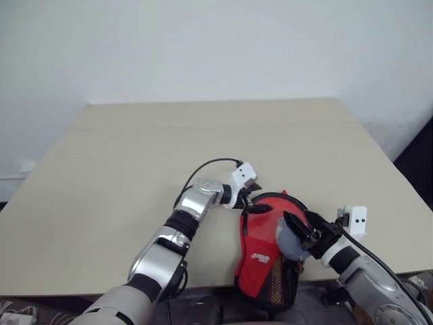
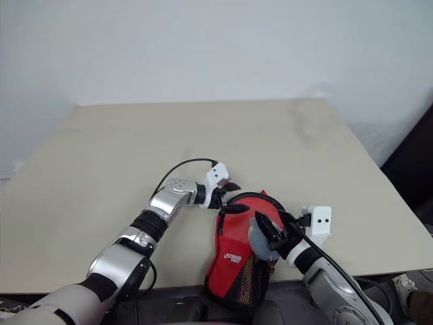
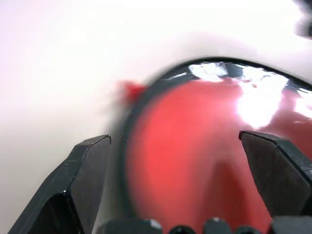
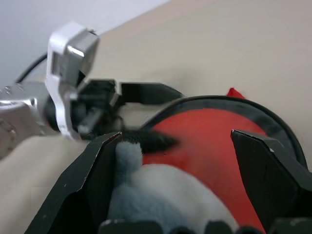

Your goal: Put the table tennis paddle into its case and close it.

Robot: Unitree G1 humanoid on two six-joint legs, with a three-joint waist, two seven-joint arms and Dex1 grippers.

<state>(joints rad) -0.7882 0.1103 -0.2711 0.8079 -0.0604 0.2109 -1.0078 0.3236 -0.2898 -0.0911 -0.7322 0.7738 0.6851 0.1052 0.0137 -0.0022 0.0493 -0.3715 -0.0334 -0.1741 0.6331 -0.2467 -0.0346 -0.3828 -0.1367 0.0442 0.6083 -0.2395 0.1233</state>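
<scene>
Red fabric with black edging marks the case [image 1: 265,254], which we see from the head camera lying at the near edge of the table [image 1: 203,135], its narrow mesh end hanging over that edge. We count one case, and we cannot make out the table tennis paddle, so we judge it is either inside already or hidden. Our left gripper [image 1: 252,196] sits at the case's rounded far end with its fingers spread, one on each side of the black rim. Our right gripper [image 1: 303,229] hovers over the case's right side, also spread, with one grey-blue lump [image 1: 289,242] lying between its fingers.

From the left wrist, we see the two black fingers wide apart, the glossy black rim and red face of the case between them, nothing pinched.

From the right wrist, the fingers stand apart around the grey-blue lump, with the left gripper just beyond at the rim.

We cannot tell whether the zip is shut; closing looks to be what remains.
</scene>
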